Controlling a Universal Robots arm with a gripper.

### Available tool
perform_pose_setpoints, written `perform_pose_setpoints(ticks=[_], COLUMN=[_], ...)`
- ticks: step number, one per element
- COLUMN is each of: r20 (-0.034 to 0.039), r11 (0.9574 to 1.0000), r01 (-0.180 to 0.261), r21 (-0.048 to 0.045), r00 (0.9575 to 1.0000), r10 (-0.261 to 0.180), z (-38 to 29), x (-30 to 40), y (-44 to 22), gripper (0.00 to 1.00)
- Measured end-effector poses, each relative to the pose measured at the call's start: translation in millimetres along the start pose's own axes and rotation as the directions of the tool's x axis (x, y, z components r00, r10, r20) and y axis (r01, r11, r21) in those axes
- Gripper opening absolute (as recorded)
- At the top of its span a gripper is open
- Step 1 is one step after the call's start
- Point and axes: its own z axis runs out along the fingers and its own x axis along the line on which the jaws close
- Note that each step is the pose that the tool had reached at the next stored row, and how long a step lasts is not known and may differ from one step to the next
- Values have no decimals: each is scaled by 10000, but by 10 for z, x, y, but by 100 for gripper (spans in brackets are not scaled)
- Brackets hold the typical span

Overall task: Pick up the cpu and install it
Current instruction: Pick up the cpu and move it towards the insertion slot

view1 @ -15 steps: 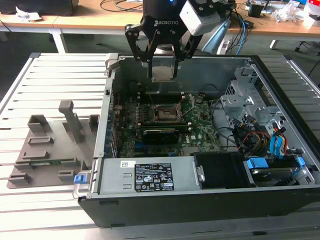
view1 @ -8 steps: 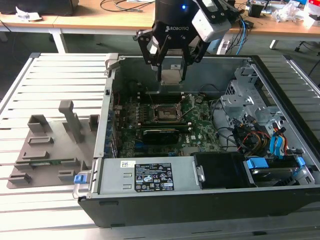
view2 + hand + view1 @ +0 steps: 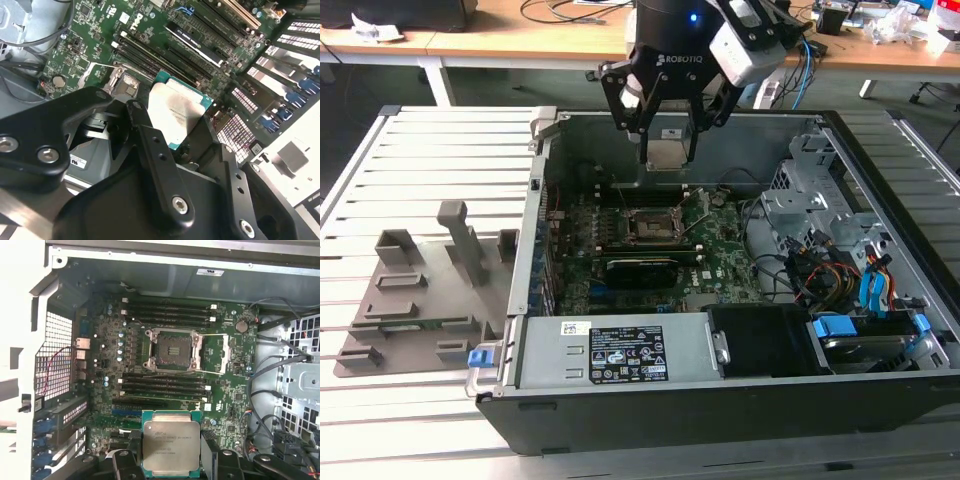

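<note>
Tool (image 3: 668, 158) clenched on cpu (image 3: 171, 447), carry step; open socket (image 3: 172, 350) lay below tool, apart; install pending, needed square alignment

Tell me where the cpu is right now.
In the exterior view the cpu is gripped between the fingers, up over the open case near its far wall, clear of the empty socket.
</note>
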Motion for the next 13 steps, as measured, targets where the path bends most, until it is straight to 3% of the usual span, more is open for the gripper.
perform_pose_setpoints(ticks=[2, 4, 9, 13], r20=[0, 9, 9, 9], r11=[10000, 9999, 9999, 9999], r01=[0, 0, 0, 3], r21=[-1, -144, -147, -148], r00=[10000, 10000, 10000, 10000], r10=[0, 1, 0, -3], z=[0, 22, 72, 99], x=[-1, -3, -32, -94], y=[0, 2, 15, 30], gripper=[55, 55, 55, 55])
